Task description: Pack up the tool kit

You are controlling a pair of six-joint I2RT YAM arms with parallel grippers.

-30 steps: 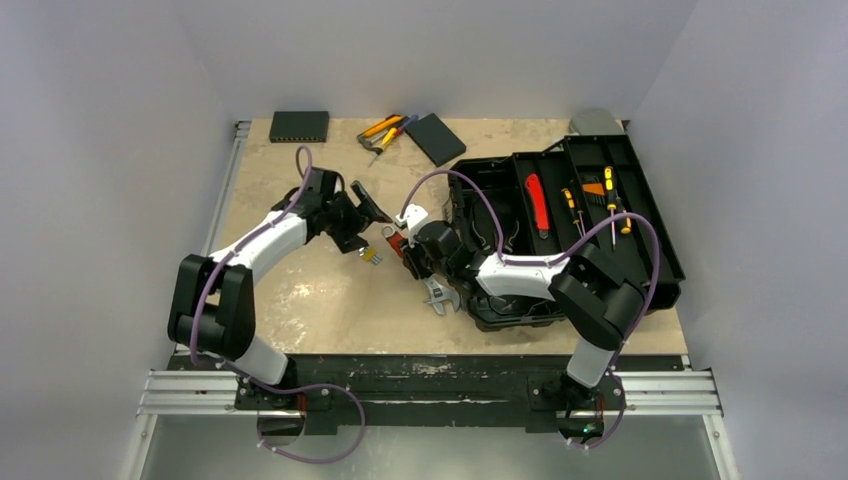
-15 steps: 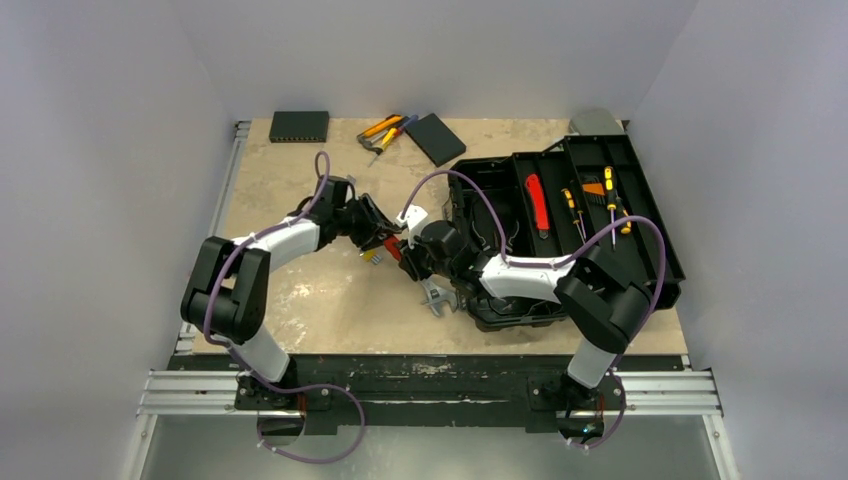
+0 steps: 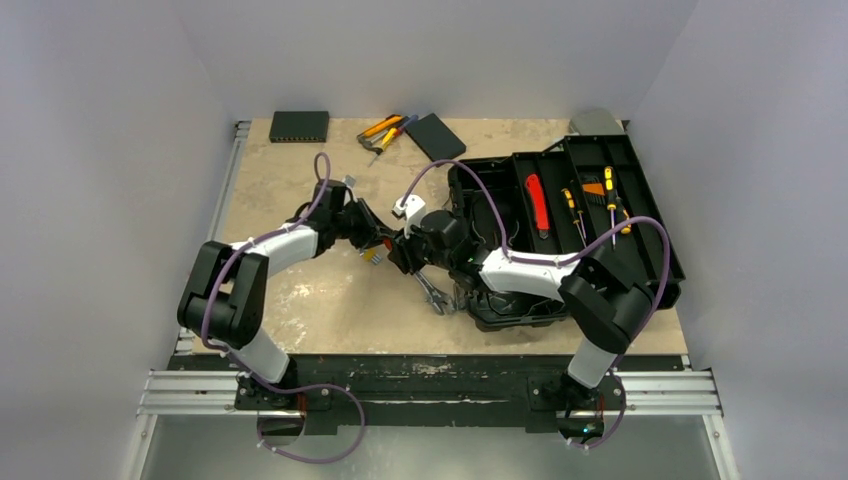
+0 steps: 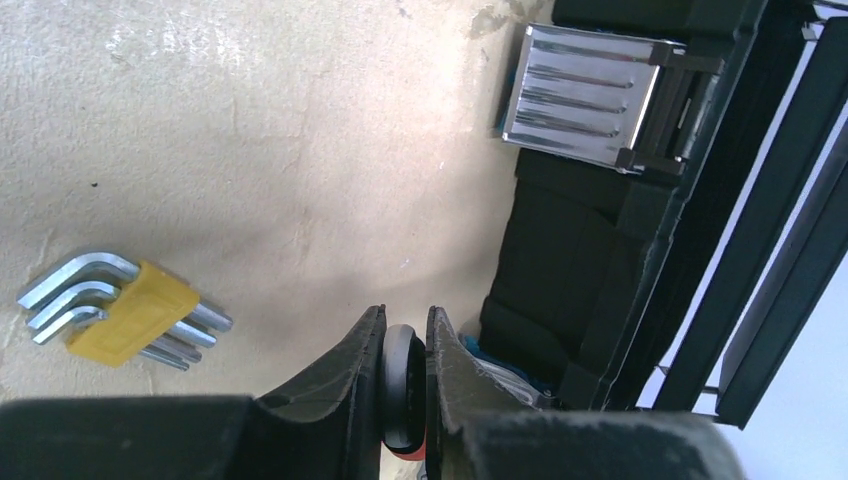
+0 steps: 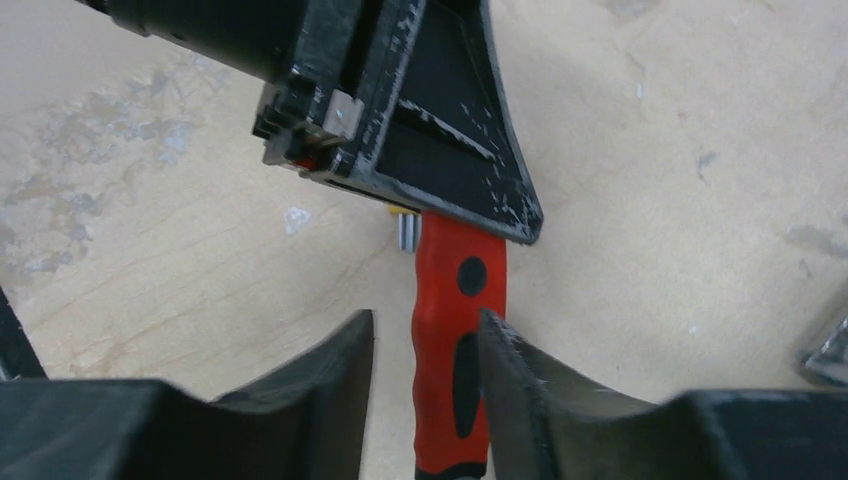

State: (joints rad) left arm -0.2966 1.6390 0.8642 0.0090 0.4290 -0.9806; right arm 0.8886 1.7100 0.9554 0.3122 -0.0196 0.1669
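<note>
While the right hand (image 5: 425, 320) has its fingers open around the red-handled adjustable wrench (image 5: 458, 300) part-way along its red grip with black inserts, the left hand (image 4: 403, 318) is clenched on the rounded black butt end of the same handle, so only the left hand holds the tool. From above, the two hands meet fingertip to fingertip over the beige tabletop (image 3: 300, 290). The wrench's silver head sticks out on the near side of the right hand; whether it touches the tabletop I cannot tell.

In the right hand's own camera the handle runs straight ahead between the fingers. It lies against one of them, with a sliver of tabletop showing beside the other. Its far end disappears under the left hand's black fingers.

Left of the left hand's fingers, apart from them, a set of silver hex keys in a yellow holder (image 4: 115, 315) lies flat on the tabletop. Right of and ahead of those fingers stands the wall of the large black plastic toolbox (image 4: 560, 270), carrying a ribbed silver latch plate (image 4: 585, 95).

The toolbox (image 3: 635, 165) stands open just to the right of the right hand. Its tray holds a long red tool (image 3: 537, 200) and yellow-and-black screwdrivers (image 3: 612, 205). Well beyond both hands, at the far edge, yellow-and-black pliers (image 3: 385, 130) lie beside a flat black box (image 3: 435, 137).
</note>
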